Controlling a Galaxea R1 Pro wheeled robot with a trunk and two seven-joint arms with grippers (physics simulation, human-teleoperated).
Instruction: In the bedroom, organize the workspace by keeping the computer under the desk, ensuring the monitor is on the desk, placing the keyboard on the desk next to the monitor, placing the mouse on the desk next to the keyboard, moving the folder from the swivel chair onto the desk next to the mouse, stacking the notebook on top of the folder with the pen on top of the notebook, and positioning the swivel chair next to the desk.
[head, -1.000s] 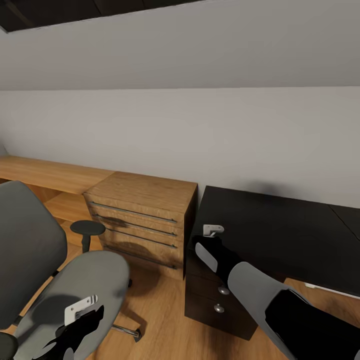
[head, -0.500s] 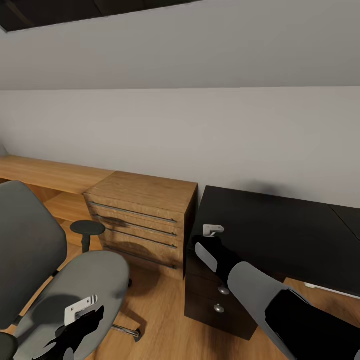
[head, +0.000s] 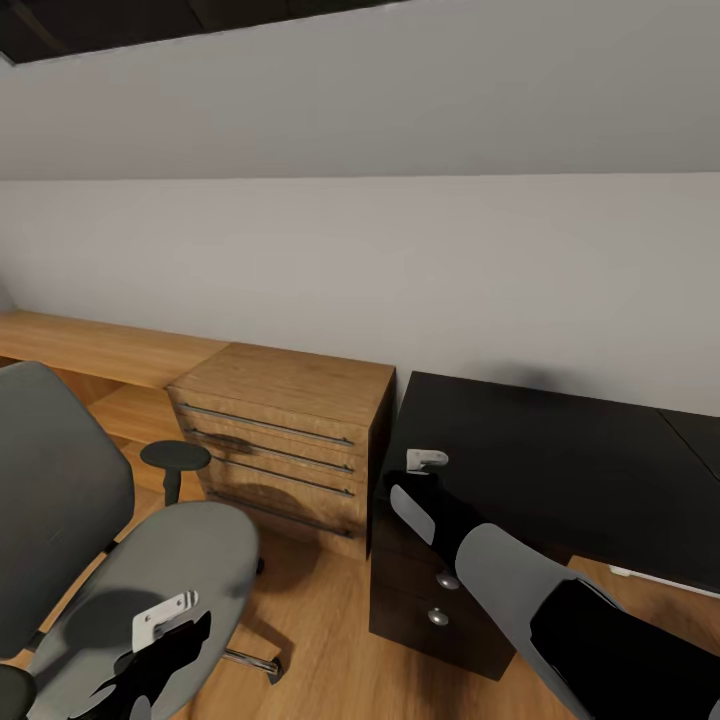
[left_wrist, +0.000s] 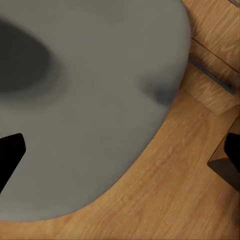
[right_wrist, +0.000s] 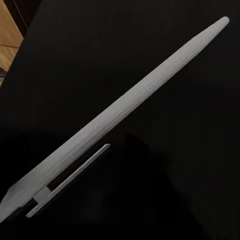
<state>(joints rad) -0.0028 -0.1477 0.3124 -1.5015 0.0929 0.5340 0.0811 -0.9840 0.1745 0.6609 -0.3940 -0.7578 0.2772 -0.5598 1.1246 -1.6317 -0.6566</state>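
One white pen (right_wrist: 120, 112) shows close up over the black desk (head: 560, 470), by the right gripper (head: 428, 462); I cannot tell if that gripper grips it. One grey swivel chair (head: 150, 580) stands left of the desk, under the left gripper (head: 160, 625), whose grip I cannot tell. One wooden drawer chest (head: 285, 440) with four drawers stands between them.

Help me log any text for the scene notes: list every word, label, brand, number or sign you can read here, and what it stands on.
None: no readable text anywhere. The pen, the desk, the swivel chair and the wooden drawer chest all show plain surfaces, with no lettering or marks.
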